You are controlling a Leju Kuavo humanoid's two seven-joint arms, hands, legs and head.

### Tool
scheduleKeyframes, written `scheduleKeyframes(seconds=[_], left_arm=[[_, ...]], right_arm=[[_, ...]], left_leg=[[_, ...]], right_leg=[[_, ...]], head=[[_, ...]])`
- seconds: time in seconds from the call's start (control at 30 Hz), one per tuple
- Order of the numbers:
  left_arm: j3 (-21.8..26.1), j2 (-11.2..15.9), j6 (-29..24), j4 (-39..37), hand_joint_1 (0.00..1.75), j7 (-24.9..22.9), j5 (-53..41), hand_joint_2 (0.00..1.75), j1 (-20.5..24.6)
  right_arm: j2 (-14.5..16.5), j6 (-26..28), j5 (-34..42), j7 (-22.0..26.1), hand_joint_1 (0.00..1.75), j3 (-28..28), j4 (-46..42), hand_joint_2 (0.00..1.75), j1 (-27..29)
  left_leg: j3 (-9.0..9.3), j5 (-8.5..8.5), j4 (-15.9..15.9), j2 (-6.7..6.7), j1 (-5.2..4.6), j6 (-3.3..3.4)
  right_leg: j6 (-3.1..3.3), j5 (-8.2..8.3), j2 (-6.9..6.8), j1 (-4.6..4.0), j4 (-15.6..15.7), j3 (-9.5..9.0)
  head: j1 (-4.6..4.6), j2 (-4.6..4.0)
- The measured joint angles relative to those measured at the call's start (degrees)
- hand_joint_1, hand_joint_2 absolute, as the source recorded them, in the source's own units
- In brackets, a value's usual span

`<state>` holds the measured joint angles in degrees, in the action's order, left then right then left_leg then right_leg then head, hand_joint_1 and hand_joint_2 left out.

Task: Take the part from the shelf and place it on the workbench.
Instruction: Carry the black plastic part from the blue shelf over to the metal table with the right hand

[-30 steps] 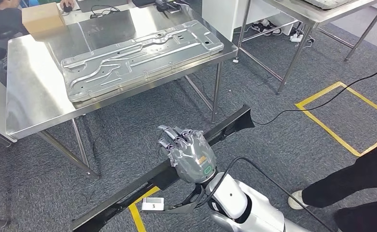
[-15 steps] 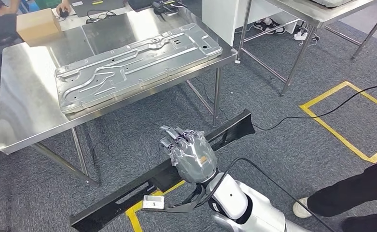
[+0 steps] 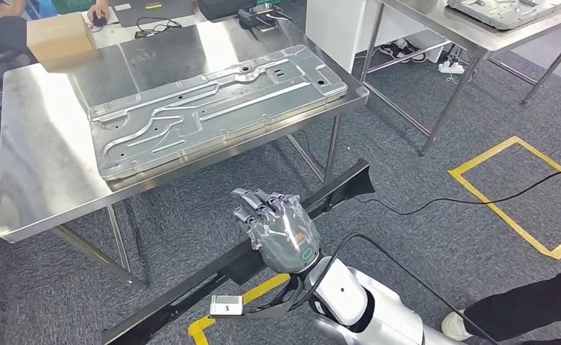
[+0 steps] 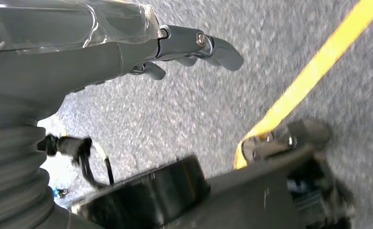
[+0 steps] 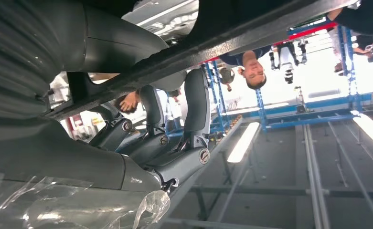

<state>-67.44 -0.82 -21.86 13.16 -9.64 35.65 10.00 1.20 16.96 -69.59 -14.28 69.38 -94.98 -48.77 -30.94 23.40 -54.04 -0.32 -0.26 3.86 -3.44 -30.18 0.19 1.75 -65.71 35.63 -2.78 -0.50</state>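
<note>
Since earlier: whole head view has shifted, so the camera moved; the workbench (image 3: 40, 180) now sits slightly right.
Part: long black part (image 3: 335, 190) carried low over the carpet, short of the workbench's front edge.
Right hand: right hand (image 3: 281, 230) curled over the part, holding it.
Left hand: left hand (image 4: 194, 45) hangs over the floor (blurred); fingers seem loosely bent, holding nothing.
Progress: pickup looks done; approach and set-down remain, beside the metal panel (image 3: 212, 108).

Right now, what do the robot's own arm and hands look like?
The right hand is glossy grey under clear plastic film, with dark segmented fingers and a small green-ringed oval mark near the wrist. Its forearm is white and silver, with a black cable looping beside it. The left hand is grey, with a ribbed cover.
</note>
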Motion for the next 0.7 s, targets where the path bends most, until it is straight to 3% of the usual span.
scheduleKeyframes(seconds=[0.07, 0.1, 0.13, 0.2, 0.27, 0.4, 0.47, 0.53, 0.6, 0.63, 0.7], left_arm=[[0.0, 0.0, 0.1, 0.0, 0.00, 0.0, 0.1, 1.75, -0.1], [0.0, 0.0, 0.2, 0.0, 0.00, 0.0, 0.1, 1.75, -0.2], [0.0, 0.0, 0.2, 0.0, 0.00, 0.0, 0.1, 1.75, -0.3], [0.0, 0.0, 0.2, 0.0, 0.00, 0.0, 0.0, 1.75, -0.3], [0.0, 0.0, 0.2, 0.0, 0.00, 0.0, -0.1, 1.75, -0.2], [0.0, 0.1, 0.1, 0.0, 0.00, 0.0, -0.2, 1.75, -0.1], [0.0, 0.2, 0.0, 0.0, 0.00, 0.1, -0.2, 1.75, 0.0], [0.0, 0.2, 0.0, 0.0, 0.00, 0.3, -0.1, 1.75, 0.1], [0.1, 0.2, 0.0, 0.0, 0.00, 0.4, 0.0, 1.75, 0.3], [0.1, 0.2, 0.0, 0.0, 0.00, 0.3, 0.1, 1.75, 0.4], [0.1, 0.2, 0.1, 0.0, 0.00, 0.2, 0.2, 1.75, 0.2]], right_arm=[[0.0, 0.0, 0.0, 0.0, 1.75, 0.1, 0.1, 1.75, 0.1], [0.0, 0.0, -0.1, 0.1, 1.75, 0.1, 0.1, 1.75, 0.2], [0.0, 0.1, -0.2, 0.1, 1.75, 0.2, 0.1, 1.75, 0.2], [-0.1, 0.1, -0.4, 0.1, 1.75, 0.3, 0.2, 1.75, 0.2], [-0.1, 0.1, -0.4, 0.1, 1.75, 0.4, 0.3, 1.75, 0.1], [0.1, 0.3, -0.5, 0.0, 1.75, 0.4, 0.3, 1.75, -0.1], [0.3, 0.3, -0.5, 0.0, 1.75, 0.5, 0.3, 1.75, -0.2], [0.3, 0.4, -0.4, 0.1, 1.75, 0.5, 0.4, 1.75, -0.2], [0.3, 0.5, -0.1, 0.3, 1.75, 0.5, 0.5, 1.75, -0.1], [0.3, 0.6, 0.0, 0.4, 1.75, 0.5, 0.6, 1.75, -0.1], [0.4, 0.6, 0.1, 0.5, 1.75, 0.6, 0.7, 1.75, -0.1]], left_leg=[[0.72, 0.74, 0.0, -0.08, -0.45, 0.43], [1.18, 1.16, 0.0, -0.18, -0.64, 0.51], [1.78, 1.65, 0.0, -0.31, -0.78, 0.54], [3.08, 2.79, -0.1, -0.54, -0.98, 0.43], [3.84, 3.82, -0.1, -0.71, -1.17, 0.04], [3.88, 4.65, -1.6, -0.67, -1.31, -0.94], [1.01, 5.69, -6.8, -0.54, -0.90, -1.70], [-3.97, 8.29, -14.4, -0.48, -0.23, -2.55], [-7.24, 9.63, -17.6, -0.40, 0.25, -3.12], [-7.38, 8.53, -16.2, -0.34, 0.39, -3.25], [-5.45, 2.87, -8.7, -0.15, 0.53, -3.14]], right_leg=[[0.18, -1.81, 0.01, -0.36, -6.0, 4.52], [0.38, -1.40, 0.02, -0.55, -6.5, 5.63], [0.69, 0.15, 0.02, -0.74, -4.7, 5.63], [1.48, 5.62, 0.03, -1.12, 3.1, 3.41], [2.08, 8.69, 0.05, -1.48, 8.7, 1.60], [3.15, 8.54, 0.08, -1.33, 9.8, 0.52], [3.56, 8.10, 0.06, -1.04, 10.0, -0.23], [3.71, 7.41, 0.06, -0.98, 10.0, -0.80], [3.56, 6.57, 0.06, -0.94, 10.0, -1.67], [3.45, 6.13, 0.08, -0.93, 10.0, -2.27], [3.16, 5.21, 0.12, -0.91, 10.1, -3.60]], head=[[0.00, 0.00], [0.00, 0.00], [0.00, 0.00], [0.00, 0.00], [-0.04, 0.00], [-0.13, 0.00], [-0.23, 0.00], [-0.30, 0.00], [-0.31, 0.00], [-0.31, 0.00], [-0.31, 0.00]])
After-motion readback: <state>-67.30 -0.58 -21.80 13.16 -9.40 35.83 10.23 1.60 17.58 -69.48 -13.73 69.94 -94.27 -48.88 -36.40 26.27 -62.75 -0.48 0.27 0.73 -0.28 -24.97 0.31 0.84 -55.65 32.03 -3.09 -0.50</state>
